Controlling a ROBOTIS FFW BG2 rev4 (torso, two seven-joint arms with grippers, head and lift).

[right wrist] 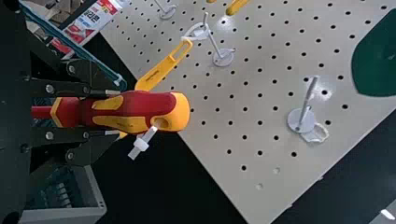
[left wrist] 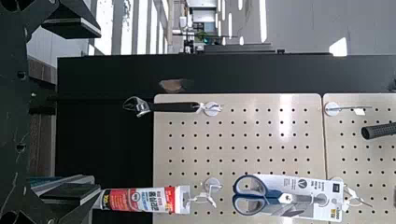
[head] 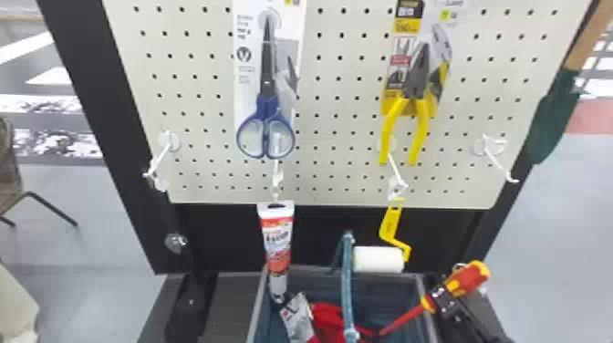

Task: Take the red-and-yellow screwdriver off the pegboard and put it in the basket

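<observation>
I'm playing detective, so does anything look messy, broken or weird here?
I see nothing spilled or broken. One odd bit: a white tie pokes out of the handle hole of the red-and-yellow screwdriver. The screwdriver also leans sideways, but that's just how the right gripper is holding it.

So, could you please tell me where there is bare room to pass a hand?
The pegboard is bare between the scissors and pliers. In the basket, a patch looks open between the teal bar and the screwdriver's shaft; left of that bar, a red item and silver packet crowd in.
</observation>
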